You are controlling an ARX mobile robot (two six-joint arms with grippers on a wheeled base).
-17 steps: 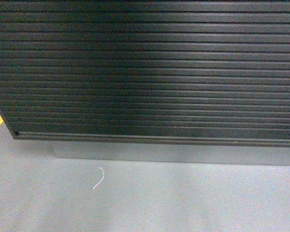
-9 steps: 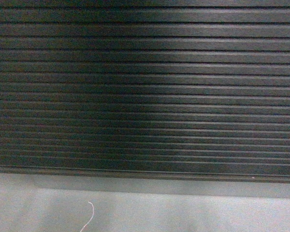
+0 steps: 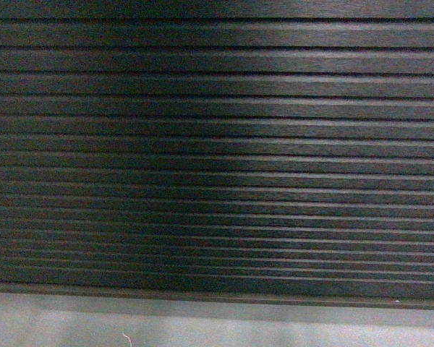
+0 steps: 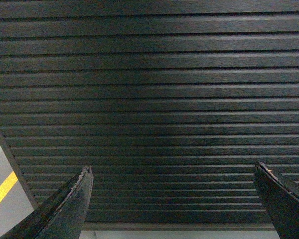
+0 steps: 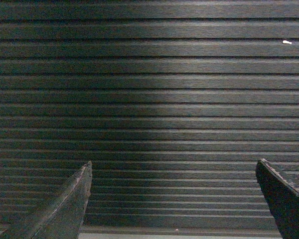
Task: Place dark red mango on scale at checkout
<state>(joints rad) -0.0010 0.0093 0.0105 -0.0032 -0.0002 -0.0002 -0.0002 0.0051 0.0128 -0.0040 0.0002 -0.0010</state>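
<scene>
The checkout's (image 3: 217, 159) black slatted front fills the head view, and no gripper shows there. The dark red mango and the scale are out of view. The same ribbed front of the checkout (image 4: 149, 99) spans the left wrist view, where my left gripper (image 4: 174, 169) is open with nothing between its dark fingers (image 4: 72, 204). In the right wrist view the checkout (image 5: 149, 99) again fills the frame, and my right gripper (image 5: 173, 167) is open and empty, its fingers (image 5: 70, 204) wide apart.
A strip of grey floor (image 3: 275, 334) runs below the counter's base, with a bit of white string (image 3: 126, 338) on it. The counter's left corner, grey floor and a yellow floor line (image 4: 1, 191) show at the left wrist view's lower left.
The slatted front has grown larger and now fills nearly the whole head view. The floor strip has shrunk toward the bottom edge, and the counter's left corner has left the head view.
</scene>
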